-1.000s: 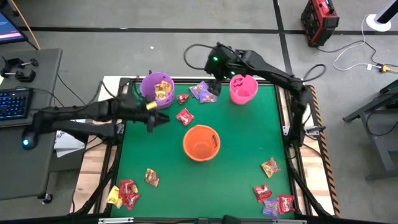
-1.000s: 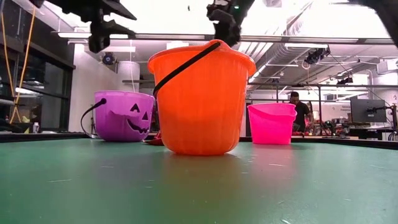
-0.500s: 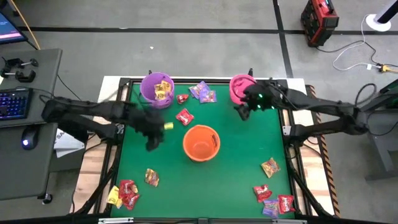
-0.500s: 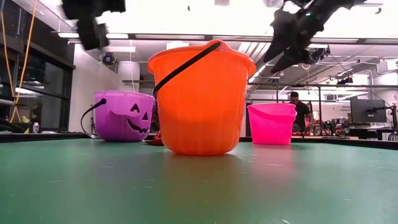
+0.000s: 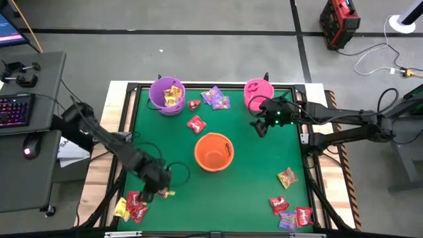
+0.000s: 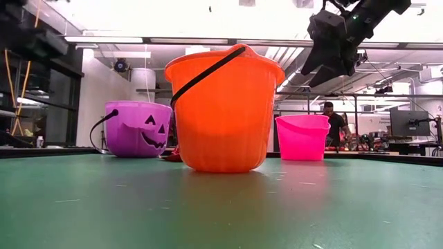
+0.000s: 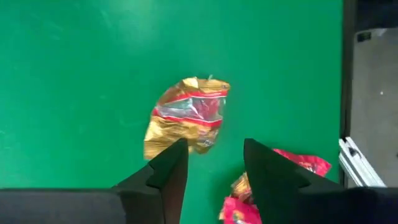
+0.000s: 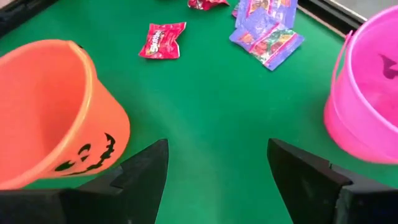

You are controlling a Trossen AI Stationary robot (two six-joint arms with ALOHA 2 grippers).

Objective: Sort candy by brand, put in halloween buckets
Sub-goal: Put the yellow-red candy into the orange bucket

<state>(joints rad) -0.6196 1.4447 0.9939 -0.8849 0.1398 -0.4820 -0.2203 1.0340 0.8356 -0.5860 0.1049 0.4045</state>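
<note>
At the near left of the green table, close to its left edge, the left gripper hovers with fingers slightly parted and empty over a crinkly gold-brown candy packet, with red and yellow packets in the corner beside it. The round ribbed orange bucket stands mid-table with open green around it; the purple bucket holds yellow candy at the far edge. Right of centre, the right gripper hangs wide open and empty just before the pink bucket; no wrapper writing is legible.
</note>
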